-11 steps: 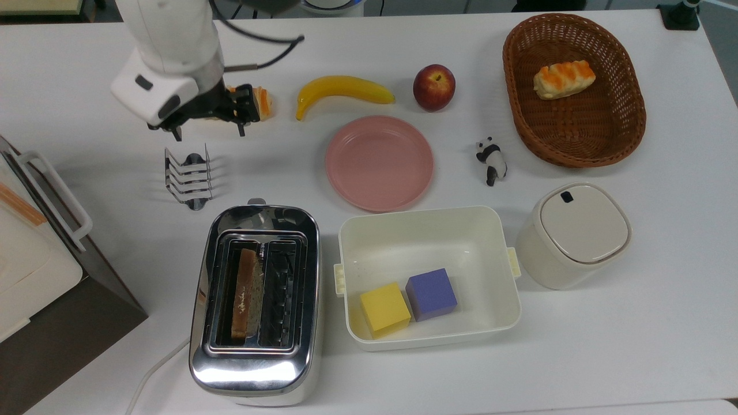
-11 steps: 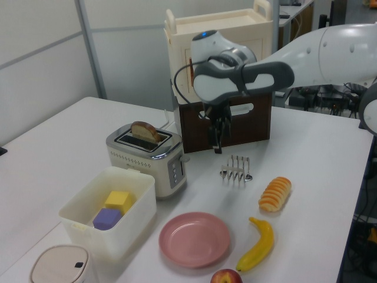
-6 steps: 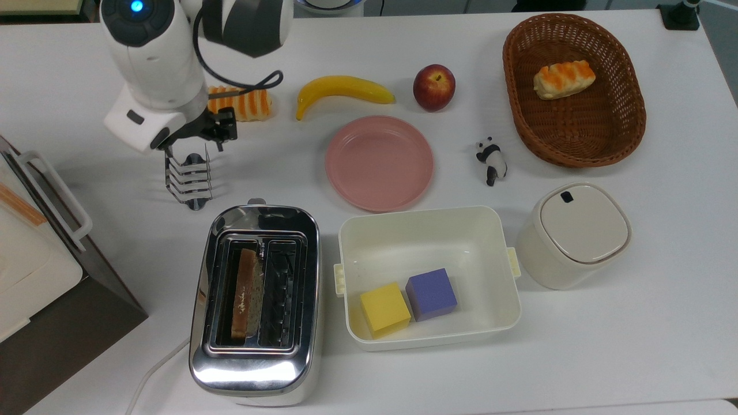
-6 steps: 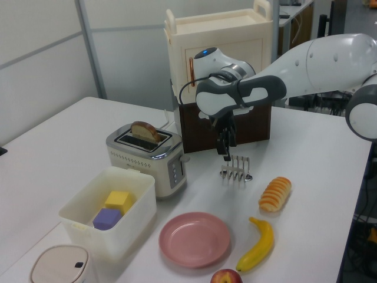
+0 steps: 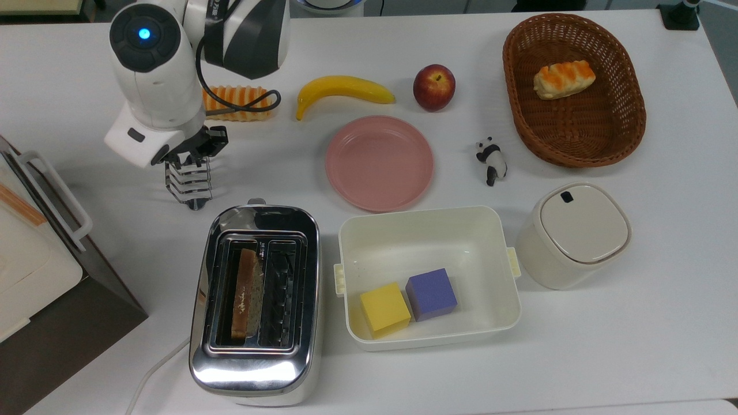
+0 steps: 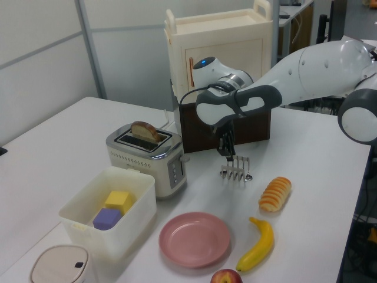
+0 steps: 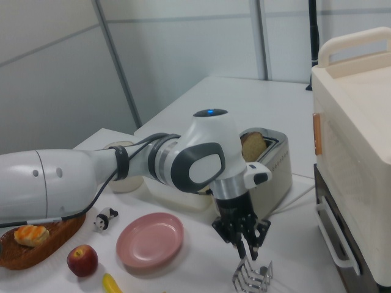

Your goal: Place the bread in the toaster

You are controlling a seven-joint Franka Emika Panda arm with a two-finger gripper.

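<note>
1. The white desk (image 5: 634, 346) carried everything; places below are given from the toaster.
2. The arm's white wrist housing hid part of the striped bun (image 5: 242, 104) beyond the toaster in the top view.
3. The toaster (image 5: 255, 305), chrome with two slots, stood near the desk's front edge in the top view; its cord was cut off at the bottom edge of the top view.
4. The cream tub (image 5: 429, 276) sat just beside the toaster on the top view's right, holding a yellow block (image 5: 384, 308) and a purple block (image 5: 431, 294).
5. The bread (image 5: 247, 291) stood upright in the toaster's slot on the top view's left, its crust rising above the rim in the left view.
6. The wire toast rack (image 5: 189, 183) stood just behind the toaster in the top view.
7. The tool (image 7: 247, 243) hung over the rack, empty, fingers slightly apart, tips close to its wires; whether they touched was unclear.
</note>
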